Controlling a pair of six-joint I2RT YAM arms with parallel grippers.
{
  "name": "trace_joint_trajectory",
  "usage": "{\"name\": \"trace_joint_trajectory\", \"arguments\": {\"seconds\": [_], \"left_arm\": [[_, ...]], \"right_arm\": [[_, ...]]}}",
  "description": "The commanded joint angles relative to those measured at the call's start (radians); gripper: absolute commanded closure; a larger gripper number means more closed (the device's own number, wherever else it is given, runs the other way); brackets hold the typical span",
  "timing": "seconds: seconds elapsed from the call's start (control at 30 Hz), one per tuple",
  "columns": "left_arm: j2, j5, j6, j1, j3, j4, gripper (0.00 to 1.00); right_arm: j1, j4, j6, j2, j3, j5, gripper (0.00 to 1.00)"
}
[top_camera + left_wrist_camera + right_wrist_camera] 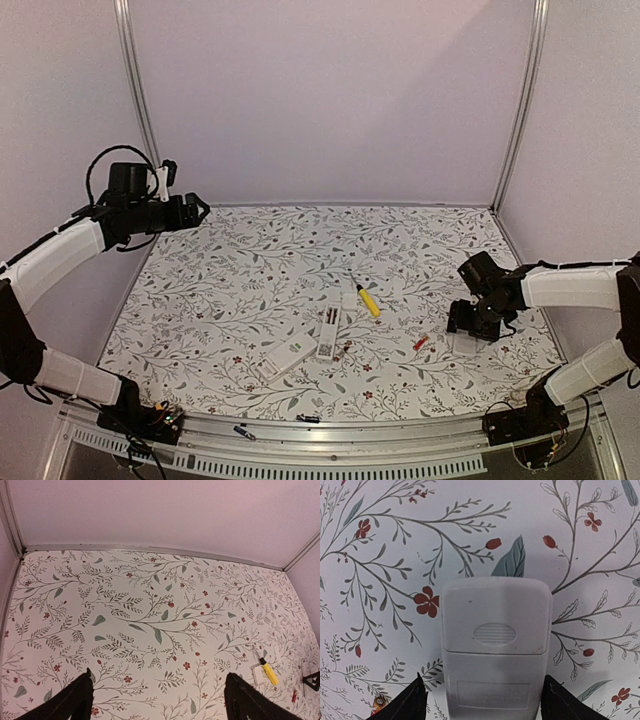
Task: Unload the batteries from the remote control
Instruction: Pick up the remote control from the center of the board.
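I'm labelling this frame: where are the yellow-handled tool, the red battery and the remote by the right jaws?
yellow-handled tool [369, 301], top view, its yellow handle.
red battery [421, 342], top view, its middle.
remote [496, 652], right wrist view, below its ridged oval.

Small red battery [420, 342], lying near white remote [495, 650]

remote [495, 650] cut off below, red battery [420, 342] — tiny speck

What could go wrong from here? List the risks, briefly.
1. The right end effector straddles the remote, whose cover looks shut; squeezing there may clamp the cover rather than free it.
2. A red battery lies loose near that remote; a sweep could send it rolling.
3. The left end effector hangs far off, so nothing braces the remote if it slides.
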Motion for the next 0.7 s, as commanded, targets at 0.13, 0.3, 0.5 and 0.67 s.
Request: {"name": "trace_joint_trajectory", "arguments": {"seconds": [0.13, 0.3, 0.5, 0.67], "left_arm": [[0.009, 0.011, 0.008, 0.006, -0.003, -0.011, 0.09], [0.010, 0.012, 0.009, 0.006, -0.003, -0.012, 0.09], [0.010, 0.013, 0.008, 0.006, -0.003, -0.013, 0.09], [0.011, 0.017, 0.007, 0.007, -0.005, -0.013, 0.09]], "right_arm": [[0.015, -0.046, 0.013, 0.047, 0.005, 0.042, 0.31], [0.018, -0.012, 0.001, 0.049, -0.002, 0.013, 0.36], [0.018, -0.004, -0.014, 0.036, -0.001, 0.018, 0.43], [0.019, 0.000, -0.035, 0.009, 0.003, 0.013, 0.46]]}}
